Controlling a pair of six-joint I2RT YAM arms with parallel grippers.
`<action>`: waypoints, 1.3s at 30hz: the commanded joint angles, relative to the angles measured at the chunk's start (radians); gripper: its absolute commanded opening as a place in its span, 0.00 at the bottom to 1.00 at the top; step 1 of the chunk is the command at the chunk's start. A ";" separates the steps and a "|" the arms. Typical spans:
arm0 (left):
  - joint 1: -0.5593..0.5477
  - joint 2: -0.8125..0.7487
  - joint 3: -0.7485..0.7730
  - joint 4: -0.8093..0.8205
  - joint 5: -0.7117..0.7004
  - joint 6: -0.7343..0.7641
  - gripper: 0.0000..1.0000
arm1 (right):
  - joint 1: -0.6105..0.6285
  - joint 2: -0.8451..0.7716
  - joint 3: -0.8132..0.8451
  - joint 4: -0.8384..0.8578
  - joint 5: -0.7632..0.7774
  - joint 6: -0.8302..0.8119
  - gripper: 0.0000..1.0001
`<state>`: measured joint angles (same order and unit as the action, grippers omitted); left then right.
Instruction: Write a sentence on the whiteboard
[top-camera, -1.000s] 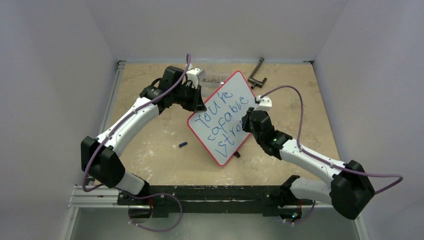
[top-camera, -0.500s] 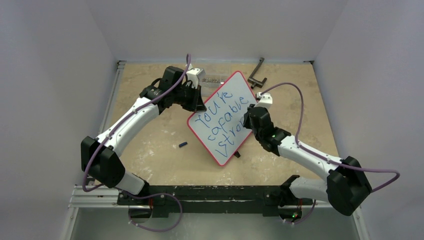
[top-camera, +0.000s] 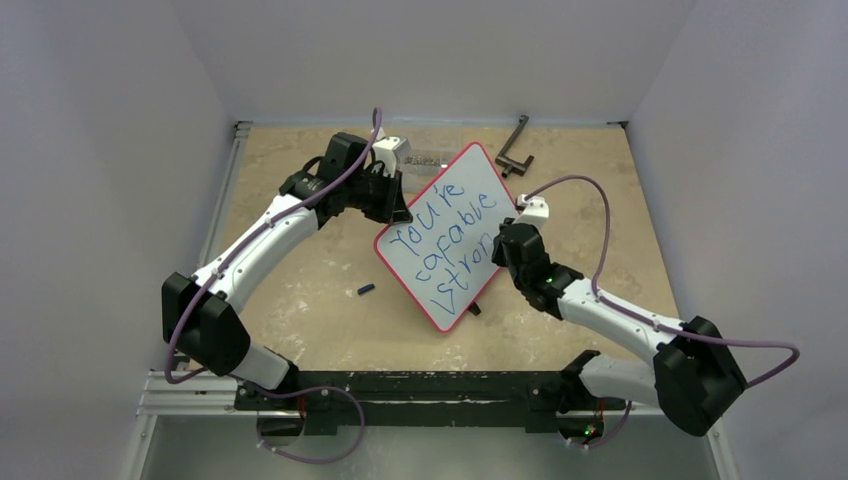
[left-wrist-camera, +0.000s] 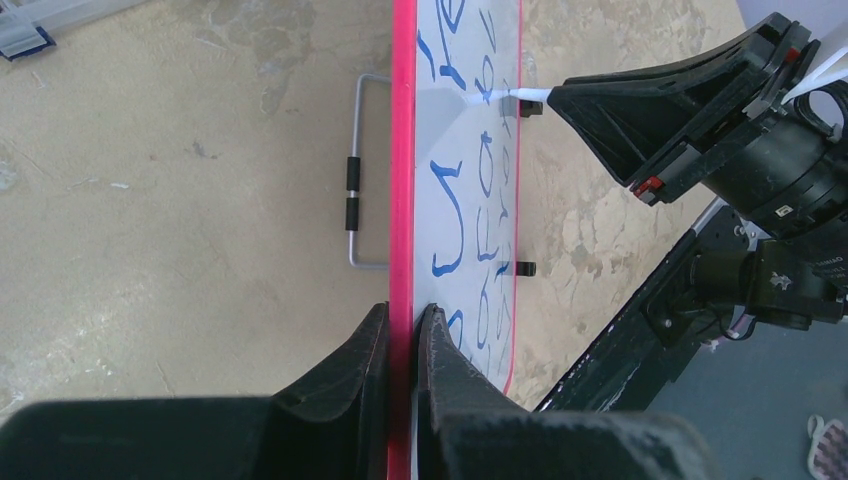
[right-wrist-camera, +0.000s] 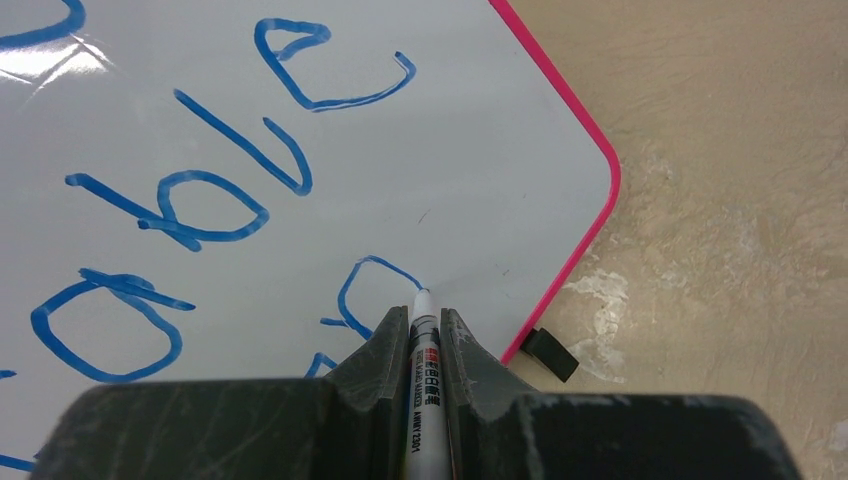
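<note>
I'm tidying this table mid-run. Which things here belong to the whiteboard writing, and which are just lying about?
In use: whiteboard, clamped by the left hand; sentence in blue; marker in the right hand.
Lying about: small dark piece left of the board; black angled tool at the back.

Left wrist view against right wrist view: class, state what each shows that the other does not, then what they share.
Only the left wrist view: the left hand shut on the edge of the red-framed white whiteboard, and a grey wire loop behind it.
Only the right wrist view: the printed barrel of the white marker clamped in the right hand, and the letters "ble" clearly readable.
Both: the board, the blue handwritten sentence, the marker's tip on the board, and the tan tabletop.
</note>
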<state>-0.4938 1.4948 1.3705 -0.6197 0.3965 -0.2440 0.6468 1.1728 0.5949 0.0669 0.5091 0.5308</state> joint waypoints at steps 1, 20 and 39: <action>0.004 -0.031 -0.006 -0.020 -0.103 0.068 0.00 | 0.008 -0.007 -0.027 0.008 -0.048 0.038 0.00; 0.003 -0.036 -0.011 -0.019 -0.113 0.069 0.00 | -0.138 -0.101 0.041 0.016 -0.143 -0.012 0.00; 0.005 -0.036 -0.008 -0.020 -0.110 0.069 0.00 | -0.315 -0.019 0.052 0.151 -0.391 -0.009 0.00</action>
<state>-0.4980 1.4860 1.3659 -0.6182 0.3973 -0.2440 0.3397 1.1366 0.6022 0.1524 0.1627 0.5224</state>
